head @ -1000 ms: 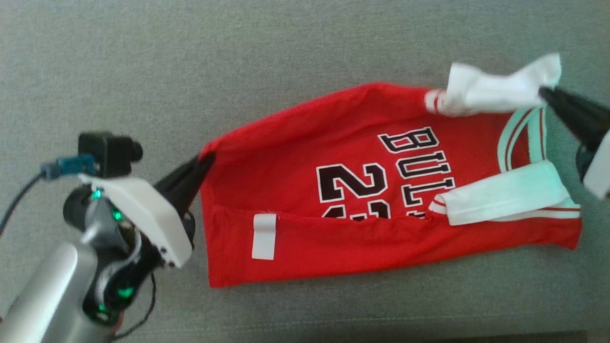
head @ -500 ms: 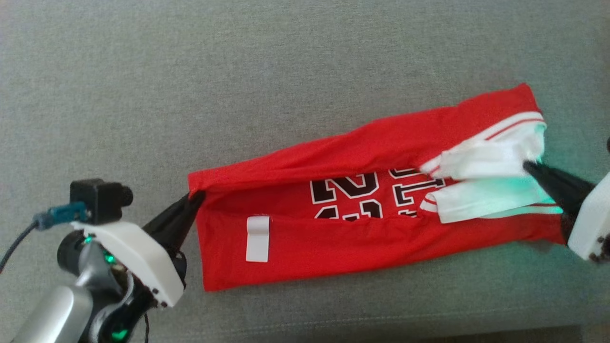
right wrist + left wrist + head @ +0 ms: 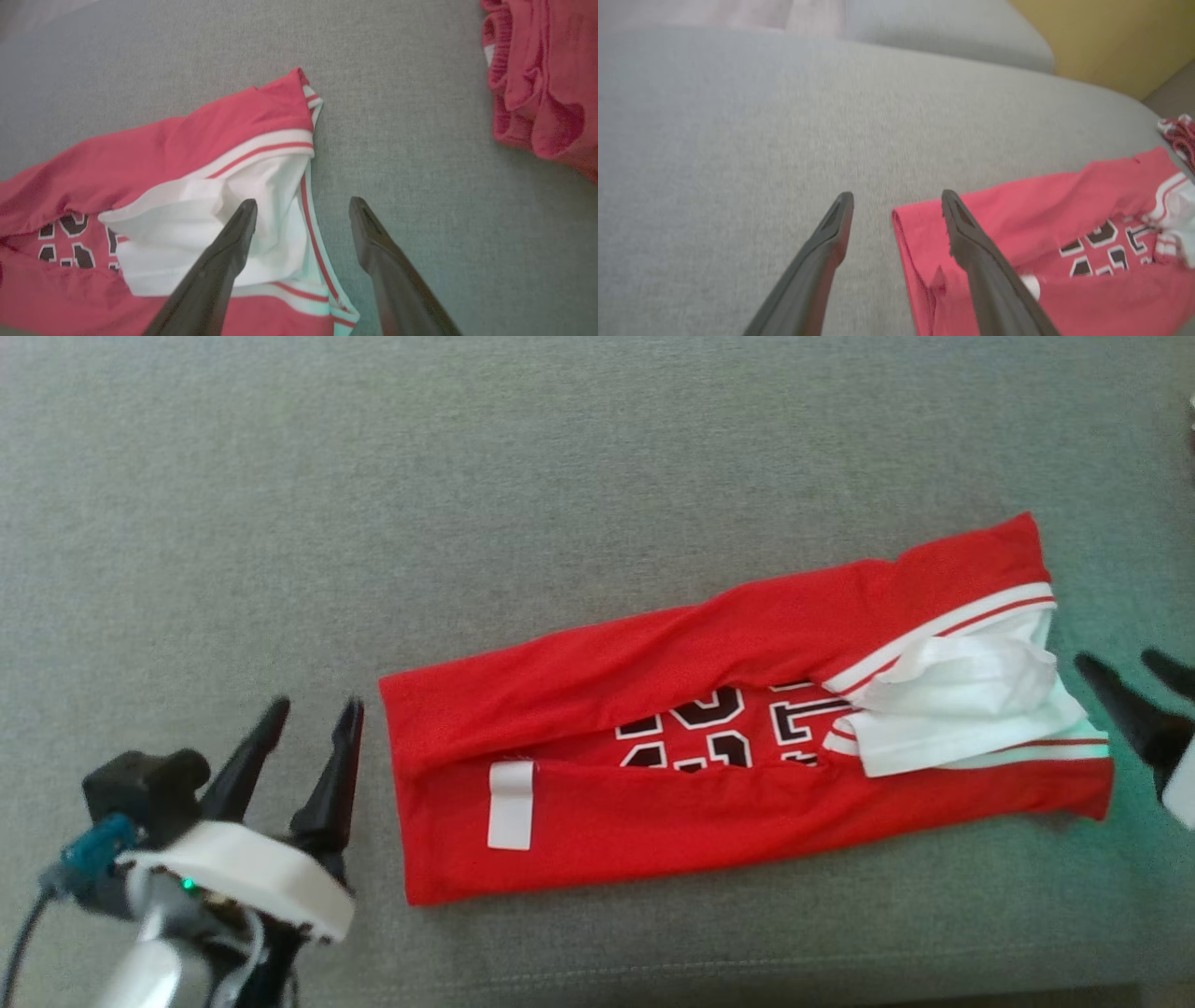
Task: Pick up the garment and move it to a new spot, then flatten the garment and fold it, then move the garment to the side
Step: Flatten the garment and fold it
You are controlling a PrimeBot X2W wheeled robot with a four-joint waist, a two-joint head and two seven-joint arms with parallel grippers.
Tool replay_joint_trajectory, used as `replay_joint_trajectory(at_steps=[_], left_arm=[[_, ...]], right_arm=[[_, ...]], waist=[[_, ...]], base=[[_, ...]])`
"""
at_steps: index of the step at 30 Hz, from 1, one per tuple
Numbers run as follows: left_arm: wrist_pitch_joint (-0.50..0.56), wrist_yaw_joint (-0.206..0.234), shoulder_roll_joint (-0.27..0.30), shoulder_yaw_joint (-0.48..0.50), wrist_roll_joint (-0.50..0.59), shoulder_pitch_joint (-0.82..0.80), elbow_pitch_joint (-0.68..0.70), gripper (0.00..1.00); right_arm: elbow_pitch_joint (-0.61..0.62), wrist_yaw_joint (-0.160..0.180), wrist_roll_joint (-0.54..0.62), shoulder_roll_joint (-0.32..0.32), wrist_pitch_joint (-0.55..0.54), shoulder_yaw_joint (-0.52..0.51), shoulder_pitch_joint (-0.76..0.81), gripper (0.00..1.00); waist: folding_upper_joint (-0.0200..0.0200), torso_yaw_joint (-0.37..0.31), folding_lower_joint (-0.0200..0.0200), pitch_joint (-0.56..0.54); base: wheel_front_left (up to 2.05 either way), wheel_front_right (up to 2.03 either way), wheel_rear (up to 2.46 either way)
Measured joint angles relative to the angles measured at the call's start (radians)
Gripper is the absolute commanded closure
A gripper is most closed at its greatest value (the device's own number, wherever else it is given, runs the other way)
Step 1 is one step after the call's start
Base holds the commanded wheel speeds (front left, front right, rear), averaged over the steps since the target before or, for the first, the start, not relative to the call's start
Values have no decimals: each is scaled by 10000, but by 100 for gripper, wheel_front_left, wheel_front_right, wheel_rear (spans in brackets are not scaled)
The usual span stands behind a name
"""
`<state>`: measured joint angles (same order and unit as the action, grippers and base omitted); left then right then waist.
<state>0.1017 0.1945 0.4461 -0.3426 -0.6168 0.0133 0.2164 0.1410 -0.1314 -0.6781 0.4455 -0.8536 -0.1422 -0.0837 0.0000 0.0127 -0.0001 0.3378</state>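
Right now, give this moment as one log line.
stage: fold laid | garment: red jersey with white trim, folded lengthwise on grey fabric cushion | left gripper: open, beside hem | right gripper: open, beside collar

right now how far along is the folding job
Done: the red jersey lies on the grey cushion with both long edges folded in toward the middle, making a narrow strip. In hand: nothing; the left gripper stands open off the hem end and the right gripper open off the collar end, neither holding cloth. Left: probably a crosswise fold, then moving it aside.
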Motion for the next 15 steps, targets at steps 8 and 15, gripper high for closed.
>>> replay_joint_trajectory(at_steps=[8, 15], left_arm=[[-2529, 67, -1164, -616, 1218, -476, -999, 0], [-3296, -98, -1837, -1290, 1693, -619, -2036, 0]], right_arm=[[-1271, 0, 1415, -1597, -690, -359, -1287, 0], [-2211, 0, 2395, -1839, -991, -422, -1412, 0]], waist=[[0, 328, 0, 55], [0, 617, 0, 23]], base=[[0, 0, 0], [0, 0, 0]])
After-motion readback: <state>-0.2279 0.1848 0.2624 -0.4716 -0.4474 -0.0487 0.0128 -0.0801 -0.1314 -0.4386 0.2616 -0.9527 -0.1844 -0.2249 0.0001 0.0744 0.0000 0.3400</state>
